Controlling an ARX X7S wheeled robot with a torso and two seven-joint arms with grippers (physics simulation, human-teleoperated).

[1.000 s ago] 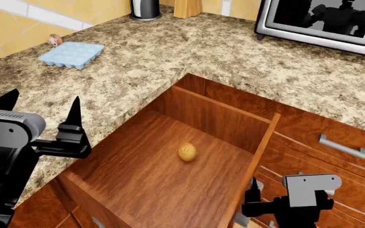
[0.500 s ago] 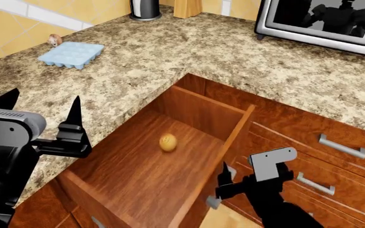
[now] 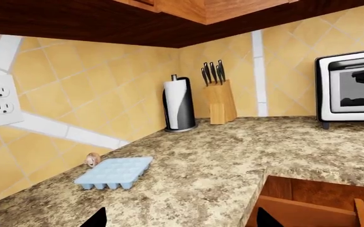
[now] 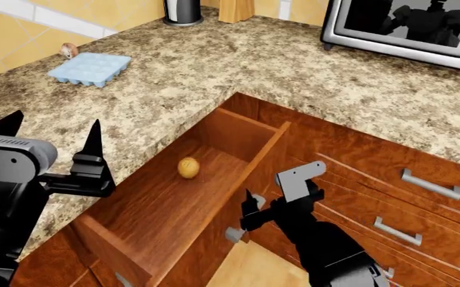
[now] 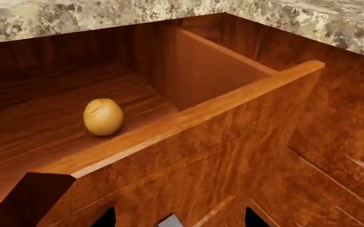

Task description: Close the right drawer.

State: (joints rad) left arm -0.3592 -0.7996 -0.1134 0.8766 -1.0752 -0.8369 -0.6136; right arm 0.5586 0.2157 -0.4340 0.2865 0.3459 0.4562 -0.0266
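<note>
Left end effector (image 4: pixel 54 140), lower left of head view: black fingers spread wide, holding nothing, above the speckled granite table (image 4: pixel 213 66). Deep reddish-brown wood-grain right drawer (image 4: pixel 174 209), centre frame: partly open, small tan rounded object (image 4: pixel 188 168) inside. Right end effector (image 4: pixel 241 218), lower centre, against the drawer front's outer face; opening cannot be told.

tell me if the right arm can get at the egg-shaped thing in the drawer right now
Probably not directly: the right tool sits low outside the right drawer, whose front board stands between it and the yellowish egg-shaped object.

speckled granite counter (image 4: pixel 213 60), yellow tiled wall (image 3: pixel 106 104), reddish wood cabinets (image 4: pixel 373 161)
</note>
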